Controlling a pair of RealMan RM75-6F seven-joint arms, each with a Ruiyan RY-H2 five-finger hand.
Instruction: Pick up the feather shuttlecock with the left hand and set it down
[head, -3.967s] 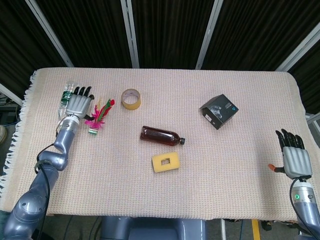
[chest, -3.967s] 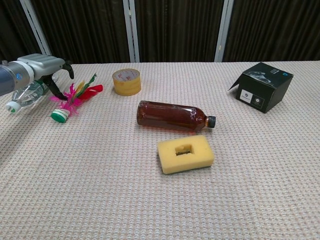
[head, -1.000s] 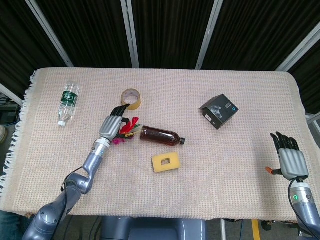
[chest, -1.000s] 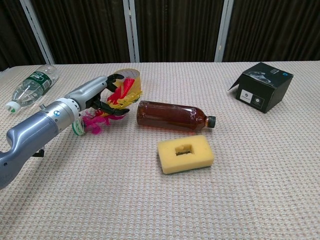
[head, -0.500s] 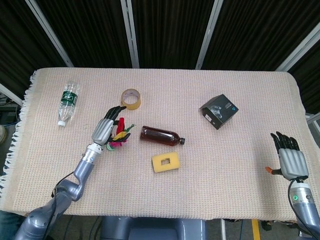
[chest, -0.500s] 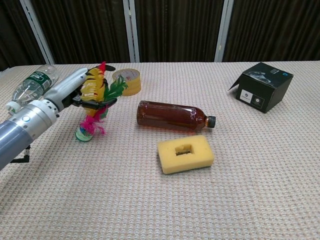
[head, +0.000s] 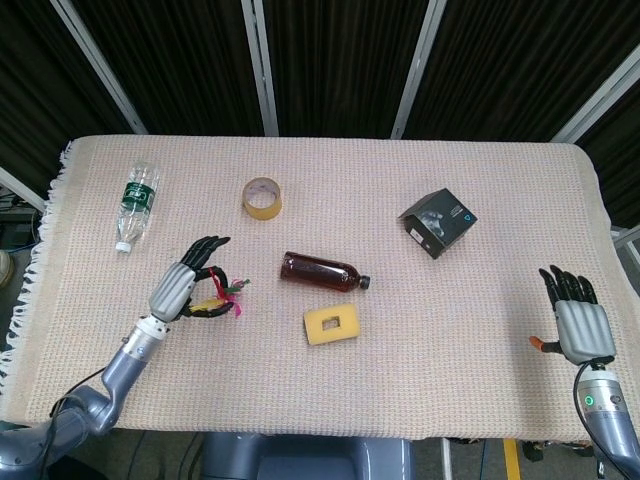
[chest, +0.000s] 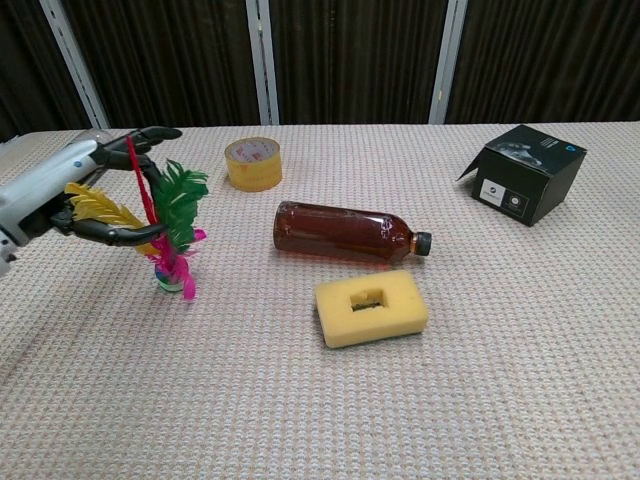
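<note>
The feather shuttlecock (chest: 168, 225) stands almost upright, green, yellow, red and pink feathers up, its small round base down at the cloth. My left hand (chest: 62, 196) holds it by the feathers, thumb below and fingers arched above them. In the head view the left hand (head: 184, 286) is at the table's front left, with the shuttlecock (head: 218, 299) poking out to its right. I cannot tell whether the base touches the cloth. My right hand (head: 576, 322) hovers open at the front right edge, holding nothing.
A brown bottle (head: 322, 272) lies at mid-table with a yellow sponge (head: 333, 325) in front of it. A tape roll (head: 262, 196) sits behind the shuttlecock, a clear water bottle (head: 134, 203) at far left, a black box (head: 438, 221) at right.
My left hand has carried the shuttlecock from beside the brown bottle back toward the table's front left. The shuttlecock now stands more upright. The right hand has barely moved.
</note>
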